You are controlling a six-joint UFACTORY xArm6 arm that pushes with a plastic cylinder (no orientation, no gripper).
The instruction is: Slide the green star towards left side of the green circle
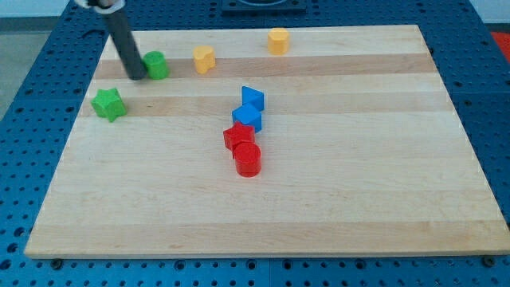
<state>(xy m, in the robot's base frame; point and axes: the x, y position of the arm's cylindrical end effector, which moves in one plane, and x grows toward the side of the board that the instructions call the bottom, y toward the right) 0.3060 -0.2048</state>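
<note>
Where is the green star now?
The green star lies near the board's left edge in the camera view, below-left of the green circle and my tip.

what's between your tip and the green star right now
Nothing: in the camera view, only bare wooden board separates my tip from the green star block, which lies lower left of it.

Two yellow blocks [205, 59] [277, 40] sit near the worktop's [358, 199] top edge — mid-board, two blue blocks [253, 98] [248, 118] and two red ones [237, 136] [248, 159] form a touching column.
</note>
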